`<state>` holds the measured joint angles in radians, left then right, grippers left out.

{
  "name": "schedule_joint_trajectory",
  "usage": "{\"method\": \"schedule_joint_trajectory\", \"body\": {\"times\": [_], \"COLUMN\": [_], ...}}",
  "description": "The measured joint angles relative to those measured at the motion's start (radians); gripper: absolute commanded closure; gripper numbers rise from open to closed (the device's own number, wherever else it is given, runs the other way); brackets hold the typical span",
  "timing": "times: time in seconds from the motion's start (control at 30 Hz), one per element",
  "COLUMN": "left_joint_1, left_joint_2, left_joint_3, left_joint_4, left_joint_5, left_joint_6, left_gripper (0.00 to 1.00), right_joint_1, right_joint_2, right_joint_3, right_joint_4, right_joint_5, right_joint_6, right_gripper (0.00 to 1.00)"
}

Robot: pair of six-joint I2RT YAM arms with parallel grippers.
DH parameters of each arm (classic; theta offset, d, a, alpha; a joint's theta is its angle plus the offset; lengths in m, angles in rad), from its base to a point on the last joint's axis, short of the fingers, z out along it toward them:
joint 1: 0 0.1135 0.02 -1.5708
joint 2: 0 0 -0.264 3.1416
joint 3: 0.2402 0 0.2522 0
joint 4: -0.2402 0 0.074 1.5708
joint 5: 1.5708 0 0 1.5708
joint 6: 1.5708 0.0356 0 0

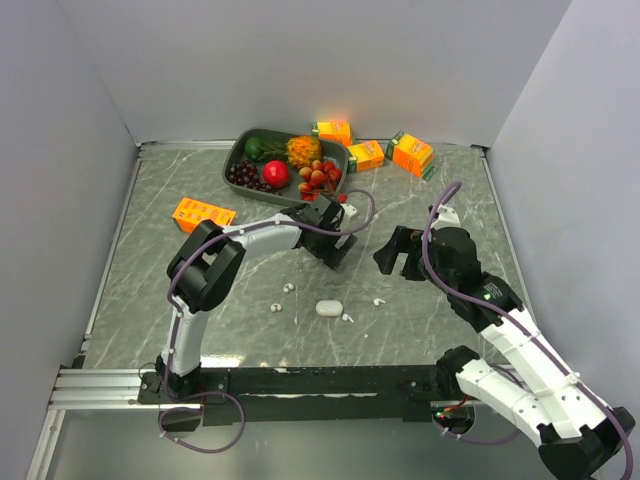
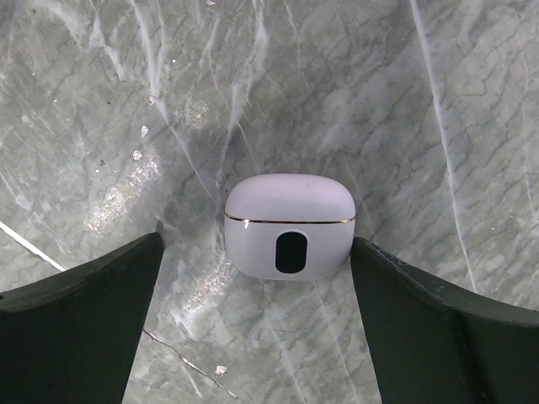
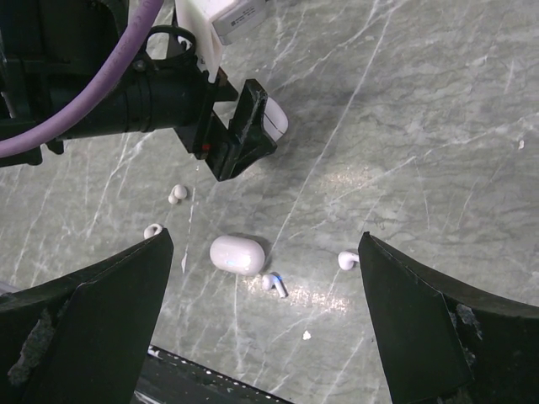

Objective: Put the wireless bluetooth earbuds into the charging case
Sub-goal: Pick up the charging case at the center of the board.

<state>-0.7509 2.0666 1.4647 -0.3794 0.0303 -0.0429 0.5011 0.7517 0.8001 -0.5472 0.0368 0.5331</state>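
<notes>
A closed white charging case [image 2: 289, 225] with a black oval window lies on the marble between the fingers of my left gripper [image 2: 257, 251], which is open, its right finger close against the case. This case peeks out behind the left fingers [image 3: 276, 118] in the right wrist view. A second closed white case [image 1: 328, 308] [image 3: 237, 254] lies nearer the front. Several earbuds lie loose around it: two left of it [image 3: 178, 194] [image 3: 153, 229], one beside it [image 3: 272, 283], one to its right [image 3: 347, 258]. My right gripper [image 1: 395, 258] [image 3: 266, 238] hovers open above them, empty.
A dark tray [image 1: 240, 152] holding fruit stands at the back. Orange cartons lie around it [image 1: 334, 130] [image 1: 366, 155] [image 1: 412, 153], and another sits at the left [image 1: 203, 214]. Grey walls close in the table on three sides.
</notes>
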Motion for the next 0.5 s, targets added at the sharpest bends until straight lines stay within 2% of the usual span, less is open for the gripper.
{"method": "schedule_joint_trajectory", "body": {"times": [0.1, 0.5], "left_joint_1": [-0.003, -0.055], "left_joint_2": [0.001, 0.010], "left_joint_3": [0.000, 0.007], "left_joint_4": [0.002, 0.008], "left_joint_5": [-0.002, -0.029], "left_joint_6": [0.006, 0.026], "left_gripper": [0.05, 0.32], "right_joint_1": [0.000, 0.000], "right_joint_2": [0.005, -0.012], "right_joint_3": [0.000, -0.008], "right_joint_4": [0.000, -0.002], "right_joint_5": [0.000, 0.013], "right_joint_6": [0.000, 0.000], "right_gripper": [0.01, 0.01]}}
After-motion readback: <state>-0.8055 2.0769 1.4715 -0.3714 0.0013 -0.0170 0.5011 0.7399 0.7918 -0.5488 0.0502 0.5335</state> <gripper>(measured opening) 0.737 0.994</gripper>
